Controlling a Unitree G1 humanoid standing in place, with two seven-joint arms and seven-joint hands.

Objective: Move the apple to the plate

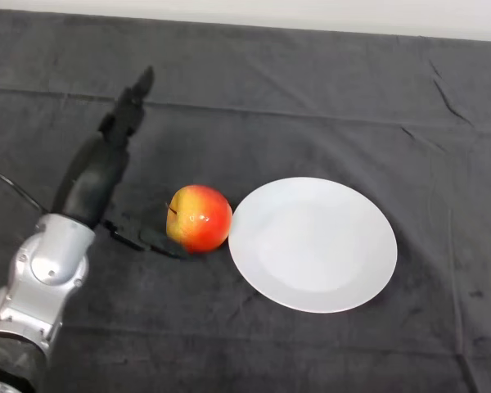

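Note:
A red and yellow apple (200,218) sits on the dark cloth, touching or almost touching the left rim of a white plate (313,244). The plate is bare. My left hand (106,155) is raised above the cloth to the left of the apple and a little farther back. Its fingers (135,97) stretch straight toward the far side of the table. The hand is open, holds nothing and is apart from the apple. The thumb seems to show low beside the apple's left side, dark against the cloth.
The dark cloth (311,106) covers the whole table and lies in shallow folds. A pale strip runs along the far edge of the table (311,16).

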